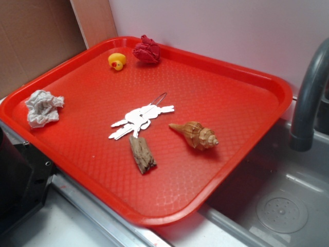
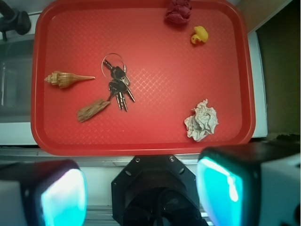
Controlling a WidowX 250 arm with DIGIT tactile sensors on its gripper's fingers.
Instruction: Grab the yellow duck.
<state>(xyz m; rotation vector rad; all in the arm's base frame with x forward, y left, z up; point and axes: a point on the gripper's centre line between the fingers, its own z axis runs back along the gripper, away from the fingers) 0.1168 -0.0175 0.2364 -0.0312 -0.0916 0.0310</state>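
Now, line by line:
Duck: the small rounded yellow rubber duck [image 1: 117,61] [image 2: 199,35] with a red-orange beak sits on the tray near one corner, free of any grasp.
Cloth: a dark red wrinkled wad of cloth [image 1: 146,50] [image 2: 178,11] lies just beside the duck, by the tray rim, not touching it.
Paper: a crumpled ball of grey-white paper [image 1: 43,107] [image 2: 201,120] rests near another corner, well apart from the duck.
Keys: a bunch of metal keys on a wire ring [image 1: 141,118] [image 2: 117,82] lies around the tray's middle.
Wood: a brown splintered piece of wood [image 1: 142,154] [image 2: 93,110] lies just beside the key tips.
Shell: a brown spiral seashell [image 1: 196,135] [image 2: 66,79] lies on its side near the keys.
Tray: the red textured plastic tray [image 1: 247,128] [image 2: 155,136] carries all of these.
Faucet: a grey curved faucet [image 1: 308,98] stands past the tray's edge, over a metal sink [image 1: 277,206].
Gripper: the gripper [image 2: 141,190] hangs high above the tray's near edge, its two fingers [image 2: 225,188] spread wide, nothing between them.
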